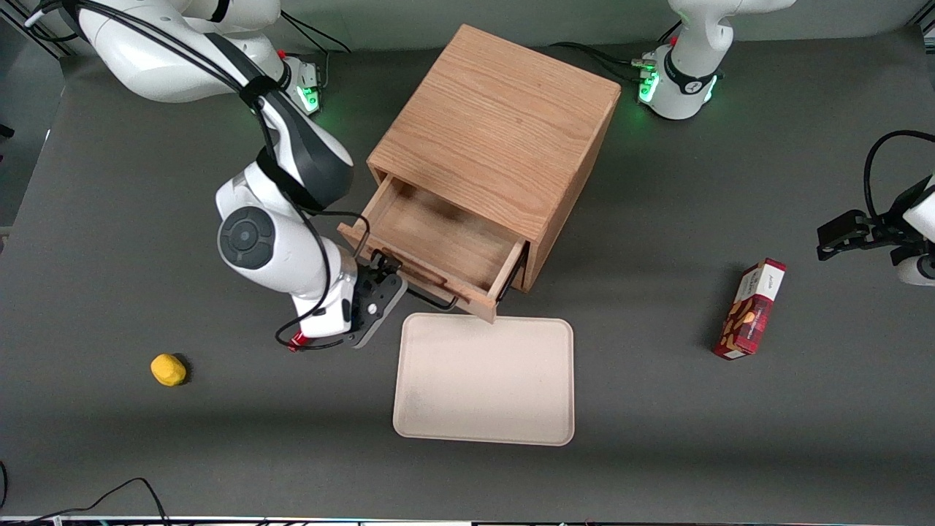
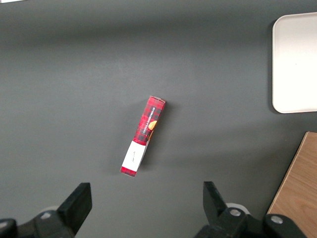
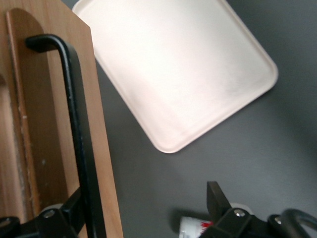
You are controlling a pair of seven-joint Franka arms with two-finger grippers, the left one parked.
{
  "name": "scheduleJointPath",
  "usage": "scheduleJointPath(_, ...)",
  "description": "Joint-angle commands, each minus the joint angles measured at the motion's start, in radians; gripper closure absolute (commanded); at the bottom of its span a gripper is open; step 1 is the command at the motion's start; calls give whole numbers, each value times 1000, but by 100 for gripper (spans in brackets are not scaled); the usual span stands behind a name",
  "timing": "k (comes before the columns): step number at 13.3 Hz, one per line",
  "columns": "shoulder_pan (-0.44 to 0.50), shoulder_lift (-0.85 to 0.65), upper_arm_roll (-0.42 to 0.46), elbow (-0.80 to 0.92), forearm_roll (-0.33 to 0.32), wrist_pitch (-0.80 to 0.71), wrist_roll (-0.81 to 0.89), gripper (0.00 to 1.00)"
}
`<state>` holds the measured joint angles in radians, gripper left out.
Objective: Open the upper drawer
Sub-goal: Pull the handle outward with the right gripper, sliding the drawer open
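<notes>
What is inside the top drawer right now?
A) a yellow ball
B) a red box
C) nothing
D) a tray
C: the upper drawer is pulled out and only its bare wooden floor shows; the end effector sits at its black handle, and the tray lies on the table nearer the front camera.

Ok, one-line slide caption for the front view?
Right arm's gripper at the black wire handle of the pulled-out light oak upper drawer.

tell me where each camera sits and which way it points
Front view: high above the table, looking down on the cabinet, open upper drawer, tray and both arms.
Left wrist view: on the parked arm, facing down at the red box.
Right wrist view: on the working arm, its claw astride the drawer handle.
All three show the tray.
</notes>
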<state>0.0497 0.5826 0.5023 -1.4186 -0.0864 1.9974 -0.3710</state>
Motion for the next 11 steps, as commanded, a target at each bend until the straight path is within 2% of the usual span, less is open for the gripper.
scheduleJointPath(1, 6, 13, -56, 55, -13, -3, -109, 0)
scheduleJointPath(11, 7, 66, -128, 156, 3, -2, -177, 0)
